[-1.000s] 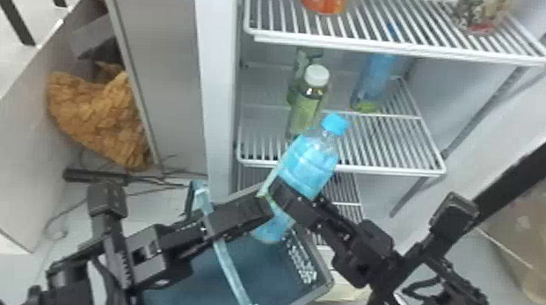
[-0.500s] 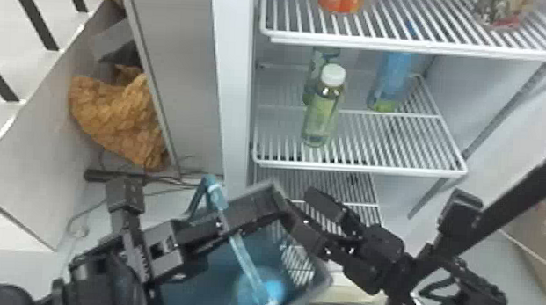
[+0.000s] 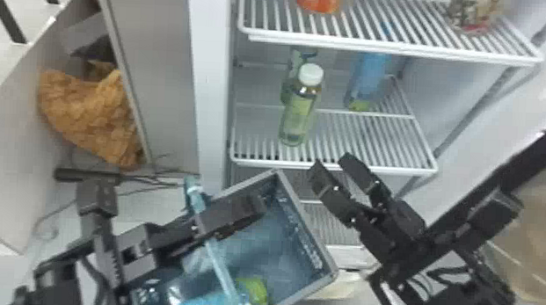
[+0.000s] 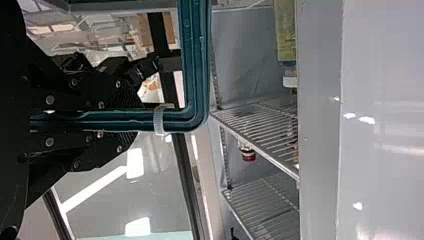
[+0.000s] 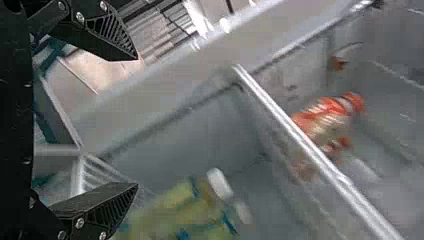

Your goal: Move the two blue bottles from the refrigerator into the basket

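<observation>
The blue bottle [image 3: 367,79] I need next stands toward the back of the refrigerator shelf [image 3: 350,167], off to the right and under the upper shelf. The other one, the first bottle [image 3: 206,303], lies on its side in the basket [image 3: 306,224], so I judge the task about half done and the step in hand to be going for the second.

Nearer the front of that shelf, to the left of my target, stands a green bottle [image 3: 300,116], with another green bottle [image 3: 290,78] behind it. My right gripper [image 3: 332,163] is just in front of the shelf edge, its jaws spread and empty. My left gripper [image 4: 140,117] has its jaws pinched on the basket's handle [image 4: 196,75], and the basket is in front of the refrigerator.

Next I want the right jaws in over the shelf, passing right of the green pair and low enough to clear the upper shelf, then closing around the bottle's body. Coming in too far left could knock a green one over; I'd keep the basket steady for the drop.
</observation>
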### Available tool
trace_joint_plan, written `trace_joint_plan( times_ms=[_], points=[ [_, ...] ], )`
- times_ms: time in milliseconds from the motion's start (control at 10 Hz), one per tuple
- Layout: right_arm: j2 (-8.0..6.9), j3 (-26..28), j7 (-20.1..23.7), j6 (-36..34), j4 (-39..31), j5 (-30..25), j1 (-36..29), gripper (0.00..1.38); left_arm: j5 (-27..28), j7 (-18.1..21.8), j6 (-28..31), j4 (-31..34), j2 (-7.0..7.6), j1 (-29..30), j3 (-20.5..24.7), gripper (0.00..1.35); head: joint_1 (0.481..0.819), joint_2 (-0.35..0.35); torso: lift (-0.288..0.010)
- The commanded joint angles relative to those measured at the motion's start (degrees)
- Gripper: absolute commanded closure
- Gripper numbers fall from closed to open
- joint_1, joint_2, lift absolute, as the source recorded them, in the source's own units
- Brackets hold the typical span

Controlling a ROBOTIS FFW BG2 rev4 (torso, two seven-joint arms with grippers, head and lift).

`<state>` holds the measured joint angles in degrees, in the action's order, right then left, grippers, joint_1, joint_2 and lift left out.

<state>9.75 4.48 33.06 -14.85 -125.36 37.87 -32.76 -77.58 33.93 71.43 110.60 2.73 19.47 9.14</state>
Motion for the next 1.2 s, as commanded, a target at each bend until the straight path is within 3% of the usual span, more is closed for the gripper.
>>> trace_joint_plan(
  times_ms=[0,600,1100],
  points=[
    [-1.05,2.84,-0.89,2.76,0.70,-1.20,0.14,0.17,0.00,0.00,0.00,0.00,0.08,0.07,-0.11,1.19,0.695,-0.172,-0.216],
    [-2.28,8.66,-4.85,10.49,9.98,-5.43,8.44,0.17,-0.34,0.00,0.00,0.00,0.08,0.49,-0.23,1.19,0.695,-0.332,-0.216],
    [-2.46,8.32,-7.92,11.62,17.71,-9.20,17.15,0.17,-0.34,0.00,0.00,-0.14,0.08,0.77,-0.45,1.19,0.695,-0.350,-0.216]
  ],
)
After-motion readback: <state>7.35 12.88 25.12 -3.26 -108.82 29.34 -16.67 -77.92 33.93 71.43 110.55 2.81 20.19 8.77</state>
